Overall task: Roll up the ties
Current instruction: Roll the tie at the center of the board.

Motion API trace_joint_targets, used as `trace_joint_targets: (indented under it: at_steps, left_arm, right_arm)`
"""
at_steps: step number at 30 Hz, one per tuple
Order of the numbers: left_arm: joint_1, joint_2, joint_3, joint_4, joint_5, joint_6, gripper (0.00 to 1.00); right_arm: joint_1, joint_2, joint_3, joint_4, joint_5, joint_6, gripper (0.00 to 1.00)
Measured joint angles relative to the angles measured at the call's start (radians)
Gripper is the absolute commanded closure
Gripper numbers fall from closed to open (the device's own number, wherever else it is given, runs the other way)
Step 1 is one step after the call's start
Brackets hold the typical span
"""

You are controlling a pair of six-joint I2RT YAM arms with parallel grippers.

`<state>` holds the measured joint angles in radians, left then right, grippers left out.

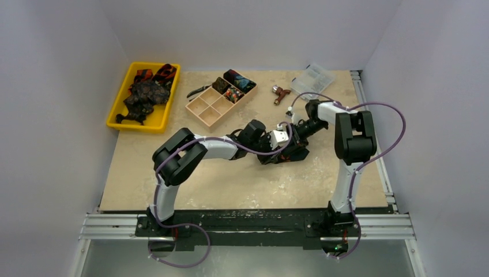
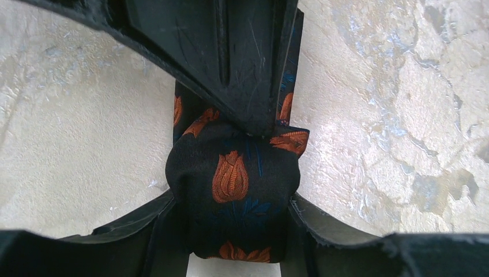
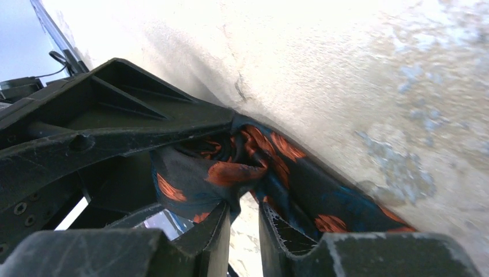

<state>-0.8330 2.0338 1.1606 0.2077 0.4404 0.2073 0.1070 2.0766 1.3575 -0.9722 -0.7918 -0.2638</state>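
Observation:
One tie (image 2: 233, 190), black with orange tulips, is wound into a small roll on the table. My left gripper (image 2: 233, 231) is shut on the roll, one finger on each side. My right gripper (image 3: 248, 222) points into the roll from the other side, its jaws nearly together with nothing held between them. A loose stretch of the tie (image 3: 340, 202) trails along the table. In the top view both grippers meet at the table's middle, left gripper (image 1: 280, 151), right gripper (image 1: 287, 143), and mostly hide the tie (image 1: 274, 158).
A yellow tray (image 1: 118, 112) with several loose ties stands at the back left. A beige compartment box (image 1: 209, 111) holds rolled ties (image 1: 239, 81) in its far cells. Pliers (image 1: 199, 90), a brown tool (image 1: 281, 94) and a clear plastic box (image 1: 312, 79) lie at the back.

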Motion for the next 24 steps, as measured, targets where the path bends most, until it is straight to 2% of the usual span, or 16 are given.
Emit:
trace_joint_targets:
  at_steps: [9,18,20,24]
  left_arm:
    - [-0.014,-0.011,0.013,-0.057,-0.052,0.024,0.88]
    - [-0.028,-0.059,0.014,-0.163,-0.114,0.008,0.83]
    - [-0.031,-0.059,0.014,-0.172,-0.128,0.011,0.82]
    - [-0.047,-0.056,0.029,-0.201,-0.165,0.029,0.77]
  right_arm:
    - [-0.048,0.0,-0.032,0.044,0.027,-0.018,0.88]
    - [-0.029,0.005,-0.065,0.053,0.037,-0.01,0.88]
    - [-0.028,0.005,-0.068,0.052,0.034,-0.01,0.85]
    - [-0.028,0.005,-0.063,0.037,0.019,-0.014,0.66]
